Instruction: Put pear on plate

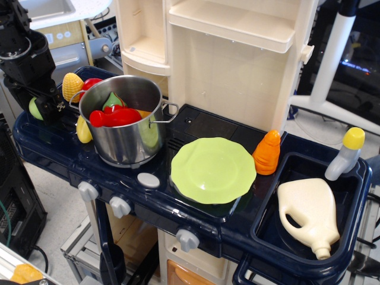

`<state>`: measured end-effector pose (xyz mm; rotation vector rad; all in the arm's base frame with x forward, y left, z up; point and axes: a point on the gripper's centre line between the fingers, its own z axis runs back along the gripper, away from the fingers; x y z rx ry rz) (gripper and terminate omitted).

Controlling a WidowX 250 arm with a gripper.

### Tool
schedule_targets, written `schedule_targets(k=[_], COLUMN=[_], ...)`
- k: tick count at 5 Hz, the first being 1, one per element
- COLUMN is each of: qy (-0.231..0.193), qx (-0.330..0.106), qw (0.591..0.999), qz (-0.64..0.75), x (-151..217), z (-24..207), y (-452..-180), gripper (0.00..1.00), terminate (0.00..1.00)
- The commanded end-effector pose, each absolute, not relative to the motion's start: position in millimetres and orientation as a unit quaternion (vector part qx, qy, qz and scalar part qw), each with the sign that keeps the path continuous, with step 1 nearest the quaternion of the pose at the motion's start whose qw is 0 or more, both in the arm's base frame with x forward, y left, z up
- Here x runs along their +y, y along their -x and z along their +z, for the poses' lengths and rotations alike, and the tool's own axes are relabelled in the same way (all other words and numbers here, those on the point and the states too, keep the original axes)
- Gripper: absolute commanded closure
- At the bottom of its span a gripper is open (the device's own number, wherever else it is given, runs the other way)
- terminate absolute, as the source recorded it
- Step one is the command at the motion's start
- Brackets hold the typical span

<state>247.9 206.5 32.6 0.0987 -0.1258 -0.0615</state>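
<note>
The pear (pixel 34 108) is a small light yellow-green toy fruit at the far left of the dark blue toy stove, left of the steel pot. My black gripper (pixel 47 107) comes down from the top left and is closed around the pear, whose right side is hidden behind the fingers. The pear seems to hang just above the stove top. The plate (pixel 212 170) is a lime-green round plate with a wavy rim, lying flat on the stove to the right of the pot, far from the gripper.
The steel pot (pixel 126 132) holds red and green toys and stands between pear and plate. A corn toy (pixel 72 86) and a yellow fruit (pixel 83 130) sit beside it. An orange carrot (pixel 267 152), a cream jug (pixel 312 215) in the sink and a bottle (pixel 346 153) are at the right.
</note>
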Motion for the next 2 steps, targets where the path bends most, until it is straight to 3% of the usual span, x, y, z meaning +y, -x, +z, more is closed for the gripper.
schedule_targets(k=[1,2], qy=[-0.129,-0.128], qx=[-0.092,-0.084], qw=[0.987,0.988], qz=[-0.008,0.008], x=[189,148], z=[132,171], y=[-245,-237], gripper=[1.0,1.0], terminate=[0.0,0.0])
